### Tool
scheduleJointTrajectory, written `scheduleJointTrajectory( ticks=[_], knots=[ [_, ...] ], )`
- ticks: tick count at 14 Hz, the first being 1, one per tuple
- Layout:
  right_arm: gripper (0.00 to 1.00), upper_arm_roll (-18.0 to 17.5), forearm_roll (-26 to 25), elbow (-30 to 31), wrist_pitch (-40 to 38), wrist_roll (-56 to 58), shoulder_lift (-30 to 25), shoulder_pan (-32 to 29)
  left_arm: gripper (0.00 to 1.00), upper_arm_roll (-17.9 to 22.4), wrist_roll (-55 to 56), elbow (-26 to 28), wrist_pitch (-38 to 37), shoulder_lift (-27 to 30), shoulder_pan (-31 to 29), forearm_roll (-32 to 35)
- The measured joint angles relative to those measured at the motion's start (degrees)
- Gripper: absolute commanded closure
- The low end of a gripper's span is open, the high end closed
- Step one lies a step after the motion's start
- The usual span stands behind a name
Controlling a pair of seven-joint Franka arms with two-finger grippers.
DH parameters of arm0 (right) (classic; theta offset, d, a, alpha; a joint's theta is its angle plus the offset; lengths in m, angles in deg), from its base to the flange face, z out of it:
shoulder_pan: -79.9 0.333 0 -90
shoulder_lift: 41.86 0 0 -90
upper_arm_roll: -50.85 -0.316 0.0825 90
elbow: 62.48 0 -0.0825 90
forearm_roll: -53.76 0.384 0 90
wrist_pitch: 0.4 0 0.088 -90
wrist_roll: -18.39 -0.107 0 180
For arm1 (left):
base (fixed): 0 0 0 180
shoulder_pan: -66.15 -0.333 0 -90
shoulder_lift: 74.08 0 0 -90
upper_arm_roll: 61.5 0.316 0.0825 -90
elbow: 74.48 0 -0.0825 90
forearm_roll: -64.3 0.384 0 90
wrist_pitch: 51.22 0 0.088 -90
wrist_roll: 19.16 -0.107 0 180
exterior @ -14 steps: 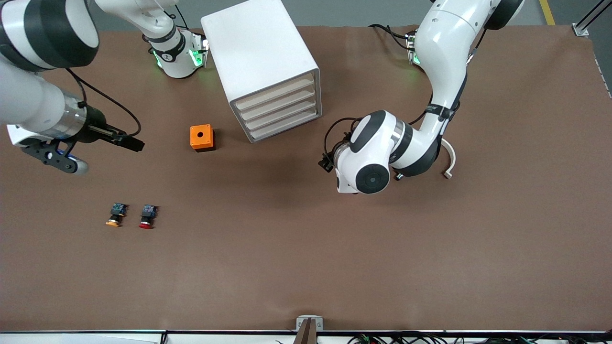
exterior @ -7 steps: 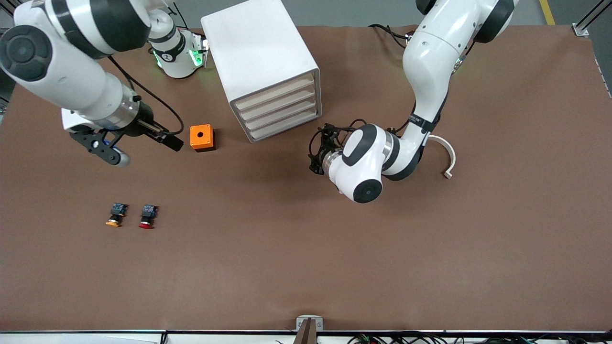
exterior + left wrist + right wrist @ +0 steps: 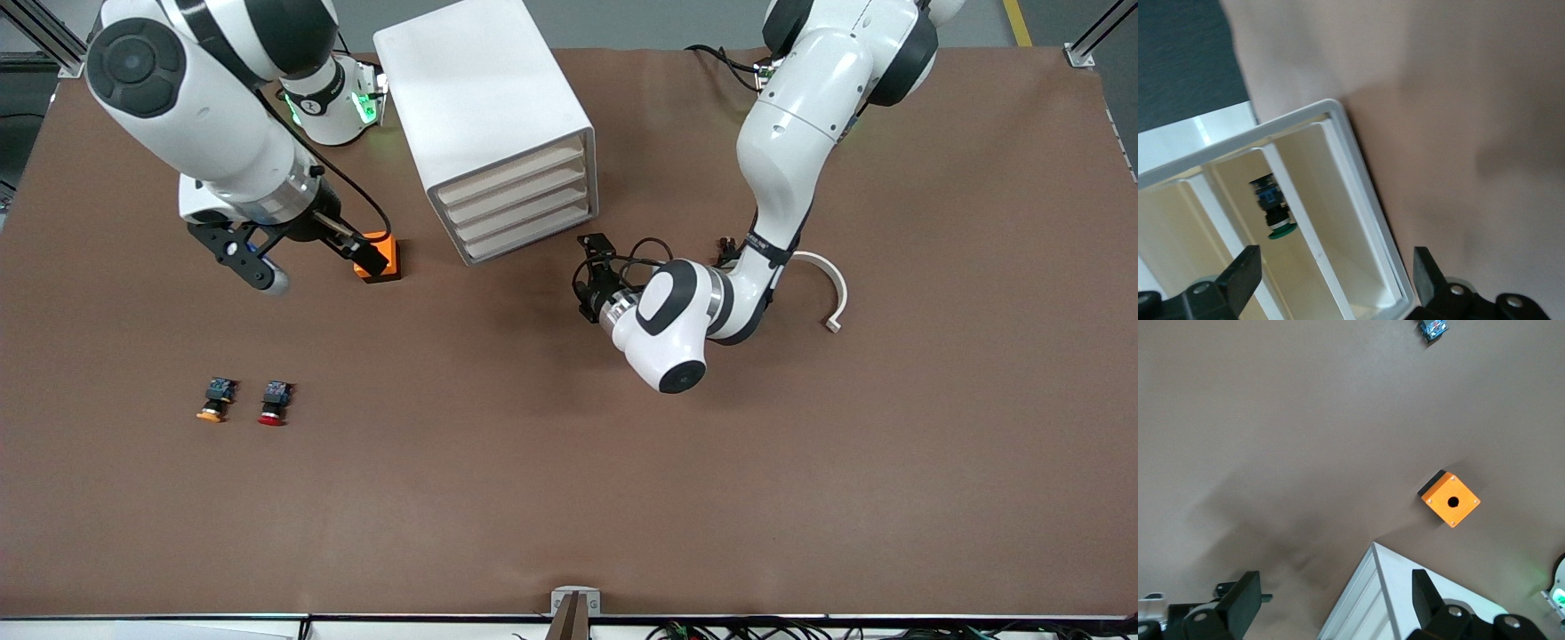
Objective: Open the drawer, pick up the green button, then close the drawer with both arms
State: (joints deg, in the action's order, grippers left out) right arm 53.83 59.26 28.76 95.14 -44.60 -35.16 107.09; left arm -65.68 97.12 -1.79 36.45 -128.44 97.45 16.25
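The white cabinet (image 3: 484, 107) stands toward the arms' bases, its four cream fronts all flush. The drawer (image 3: 532, 235) is the lowest one and is shut. My left gripper (image 3: 587, 277) hangs open low over the table, just off the corner of that front. In the left wrist view the open left gripper (image 3: 1333, 277) faces the drawer (image 3: 1335, 220). The button (image 3: 1275, 213), green cap and blue-black body, shows in the gap over that front. My right gripper (image 3: 364, 256) is open above the orange box (image 3: 388, 268). The right wrist view shows the right gripper (image 3: 1336, 600) empty over the cabinet's corner (image 3: 1385, 613).
An orange-capped button (image 3: 212, 401) and a red-capped button (image 3: 274, 404) lie side by side toward the right arm's end, nearer the front camera than the orange box (image 3: 1450, 499). A white curved piece (image 3: 834, 289) lies beside the left arm's elbow.
The right arm has swung in from its end of the table to over the orange box. The left gripper has moved closer to the cabinet's lowest front. Both stayed open.
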Motion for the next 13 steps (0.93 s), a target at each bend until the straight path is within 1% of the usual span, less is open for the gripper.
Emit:
scheduleJointTrajectory(
  ticks=[3,6,9,10,13],
  knots=[
    [0.0,-0.01,0.03,0.04,1.45,-3.96,0.12,2.14,0.01,-0.01,3.02,0.0,-5.05,-1.58,0.09,-2.95],
    [0.0,0.0,0.04,0.04,2.9,-7.19,0.72,3.94,0.24,-0.06,4.86,0.04,-7.93,-3.05,0.39,-3.58],
    [0.0,0.0,0.05,0.04,4.07,-9.9,1.58,5.35,0.44,-0.2,5.07,0.07,-9.15,-4.13,0.49,-3.65],
    [0.0,0.0,0.05,0.04,4.44,-10.79,1.82,5.74,0.48,-0.23,5.09,0.11,-9.71,-4.26,0.65,-3.7],
    [0.0,0.0,0.05,0.03,5.69,-13.22,2.48,6.93,0.54,-0.59,5.14,0.5,-10.5,-4.38,1.49,-3.76]
  ],
)
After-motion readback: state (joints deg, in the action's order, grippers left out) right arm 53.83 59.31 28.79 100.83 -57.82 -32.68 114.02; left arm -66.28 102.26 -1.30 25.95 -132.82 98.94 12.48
